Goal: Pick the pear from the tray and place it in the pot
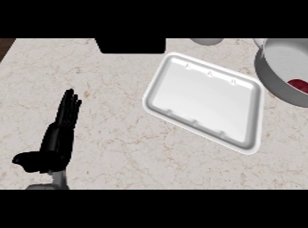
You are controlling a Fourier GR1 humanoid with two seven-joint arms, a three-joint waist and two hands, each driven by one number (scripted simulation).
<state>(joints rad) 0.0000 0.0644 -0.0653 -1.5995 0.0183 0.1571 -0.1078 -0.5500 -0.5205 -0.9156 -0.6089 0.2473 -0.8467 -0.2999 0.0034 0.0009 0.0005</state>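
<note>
Marbled counter (117, 133) | white tray (203, 100) mid-right, bare | grey pot (285, 80) at right edge, a red fruit (299, 85) inside, well apart from any fingers | left hand (54, 140) at lower left, fingers straight and together, holding nothing.

Head view, steeply down onto counter (117, 133)

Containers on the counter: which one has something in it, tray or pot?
The pot at the right edge: a dark red item lies inside it. The white tray beside it shows only bare surface.
</note>
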